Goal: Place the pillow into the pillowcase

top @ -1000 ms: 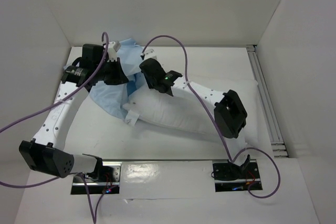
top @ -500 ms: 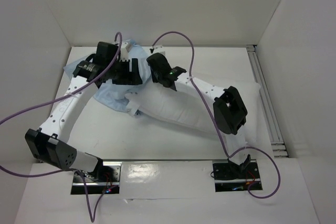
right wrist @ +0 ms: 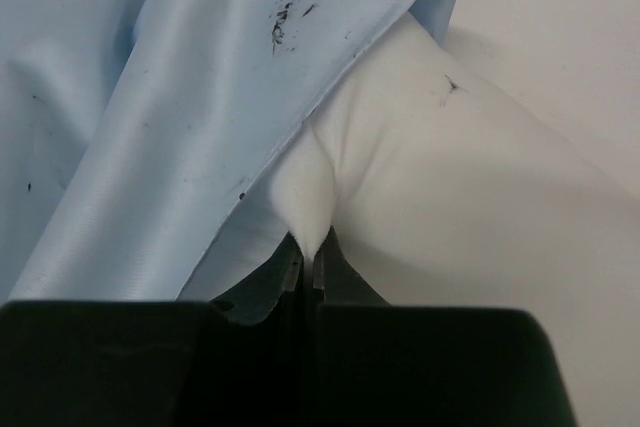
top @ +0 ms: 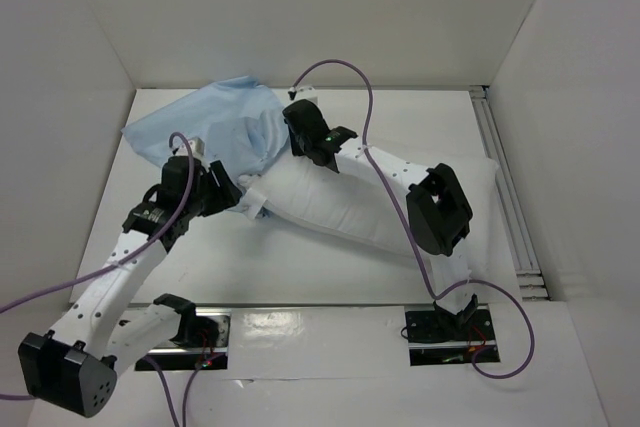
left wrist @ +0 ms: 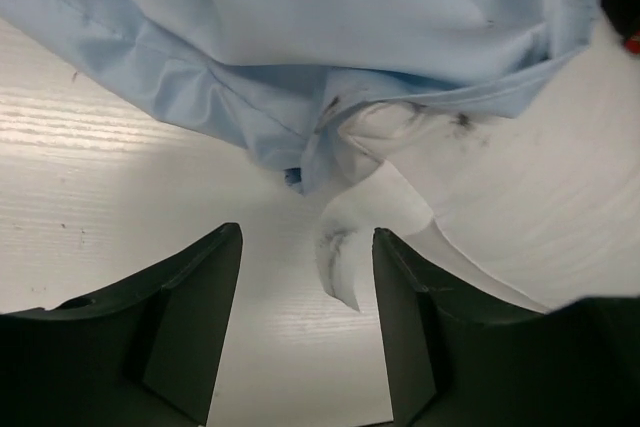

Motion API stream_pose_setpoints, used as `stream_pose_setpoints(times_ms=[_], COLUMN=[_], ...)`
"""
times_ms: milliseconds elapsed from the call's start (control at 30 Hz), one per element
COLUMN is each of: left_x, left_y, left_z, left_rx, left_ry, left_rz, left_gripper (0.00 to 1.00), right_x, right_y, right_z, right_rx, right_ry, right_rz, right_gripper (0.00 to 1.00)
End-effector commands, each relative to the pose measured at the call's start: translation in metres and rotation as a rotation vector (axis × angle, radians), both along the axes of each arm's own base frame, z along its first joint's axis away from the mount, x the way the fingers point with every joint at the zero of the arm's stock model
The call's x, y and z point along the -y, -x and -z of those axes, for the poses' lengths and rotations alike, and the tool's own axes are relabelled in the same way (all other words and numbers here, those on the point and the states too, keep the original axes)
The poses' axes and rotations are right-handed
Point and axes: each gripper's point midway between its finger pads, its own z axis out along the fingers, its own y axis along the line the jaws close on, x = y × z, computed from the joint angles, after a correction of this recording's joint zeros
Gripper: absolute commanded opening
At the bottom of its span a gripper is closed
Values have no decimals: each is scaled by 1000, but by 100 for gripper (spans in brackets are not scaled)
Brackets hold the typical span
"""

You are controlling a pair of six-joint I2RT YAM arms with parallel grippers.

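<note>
At pillowcase [top: 215, 127] hem | left end effector [left wrist: 305, 247] apart | right end effector [right wrist: 311, 255] pinching pillow [right wrist: 450, 197]

1. No word, brand, number or sign can be read in any view
2. The small white fabric tag [left wrist: 343, 265] at the corner of the plump white fabric pillow [left wrist: 520, 197] carries only a grey smudge, too blurred to read
3. Dark specks on the thin pale-blue fabric pillowcase [right wrist: 120, 117] form no letters

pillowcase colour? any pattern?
The pillowcase is pale blue with tiny dark specks; right wrist view shows it best.
</note>
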Motion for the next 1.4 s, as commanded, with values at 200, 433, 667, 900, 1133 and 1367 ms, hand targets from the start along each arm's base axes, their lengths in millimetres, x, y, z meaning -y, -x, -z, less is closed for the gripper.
stream_pose_setpoints(times_ms=[200, 433, 667, 900, 1133, 1367], left_x=[-2, 5, 10, -4, -5, 23], left_y=[-40, -57, -63, -60, -21, 47], left_z=[9, 21, 45, 37, -37, -11], left_rx=[109, 108, 33, 29, 65, -137], left_ry=[173, 240, 244, 194, 127, 172], left_rz=[-88, -45, -33, -103, 11, 247], left_gripper=[64, 58, 46, 0, 0, 0], right_x=[6, 8, 6, 0, 5, 1], right_y=[2, 1, -1, 0, -12, -25], right_z=[22, 19, 15, 22, 25, 33], right_rx=[-53, -47, -40, -60, -86, -115], right_ry=[37, 49, 42, 28, 8, -21], right_rz=[-7, -5, -5, -21, 49, 110], right_gripper=[0, 0, 0, 0, 0, 0])
